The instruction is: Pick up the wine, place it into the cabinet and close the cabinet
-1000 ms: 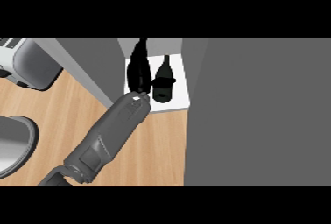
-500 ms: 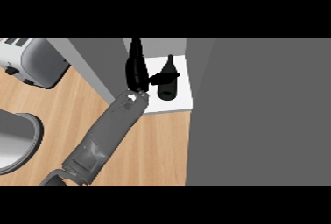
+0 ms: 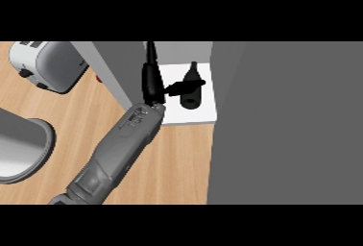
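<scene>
The wine bottle [image 3: 190, 91] is a dark shape on the white shelf [image 3: 186, 117] inside the cabinet, neck pointing away from me. My left hand [image 3: 151, 81] reaches into the cabinet just left of the bottle. Its fingers are straight and point away, and its thumb [image 3: 183, 86] sticks out to the right and overlaps the bottle. No fingers curl round the bottle. My grey left forearm [image 3: 117, 149] runs up from the lower left. My right hand does not show.
A wide grey cabinet door [image 3: 284, 125] fills the right side of the view. The cabinet's grey side wall [image 3: 117, 67] is left of the hand. A white toaster [image 3: 42, 65] and a grey round vessel [image 3: 18, 151] are on the wooden counter [image 3: 181, 163] at left.
The left hand has drawn back a little and shifted left, away from the bottle, with its fingers straighter. The bottle stays on the shelf, and the gap between fingers and bottle has widened slightly.
</scene>
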Controlling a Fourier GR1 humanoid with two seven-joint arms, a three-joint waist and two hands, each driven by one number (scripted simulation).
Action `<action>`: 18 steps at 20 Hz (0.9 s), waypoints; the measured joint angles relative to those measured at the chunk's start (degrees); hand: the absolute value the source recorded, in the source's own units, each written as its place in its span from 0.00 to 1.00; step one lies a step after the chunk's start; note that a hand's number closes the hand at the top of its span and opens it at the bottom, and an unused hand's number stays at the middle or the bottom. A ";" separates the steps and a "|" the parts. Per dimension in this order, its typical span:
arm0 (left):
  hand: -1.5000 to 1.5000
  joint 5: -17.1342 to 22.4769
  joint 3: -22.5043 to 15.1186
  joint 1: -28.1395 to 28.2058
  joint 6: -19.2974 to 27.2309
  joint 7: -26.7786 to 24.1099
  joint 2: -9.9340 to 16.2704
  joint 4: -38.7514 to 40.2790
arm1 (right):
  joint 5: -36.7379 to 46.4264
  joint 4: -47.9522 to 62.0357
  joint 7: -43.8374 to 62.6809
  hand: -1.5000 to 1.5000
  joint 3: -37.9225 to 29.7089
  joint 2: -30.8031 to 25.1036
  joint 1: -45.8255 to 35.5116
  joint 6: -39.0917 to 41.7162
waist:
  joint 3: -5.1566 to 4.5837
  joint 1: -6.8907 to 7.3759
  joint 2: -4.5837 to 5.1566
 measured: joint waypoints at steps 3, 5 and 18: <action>0.00 2.75 -1.06 2.34 -1.89 -2.57 0.00 -2.24 | 0.26 -0.03 0.95 0.00 0.49 0.21 -0.84 -1.25 | 0.02 0.78 -0.17; 0.00 3.55 -2.01 3.95 -2.83 -3.61 0.00 -4.20 | 0.39 -0.05 1.28 0.00 0.34 0.17 -1.22 -1.81 | 0.04 1.28 -0.30; 0.00 2.87 -9.43 19.24 -7.69 0.21 1.76 -28.19 | 1.92 -0.61 3.65 0.00 0.64 -0.32 -3.63 -5.54 | 0.08 3.12 -0.79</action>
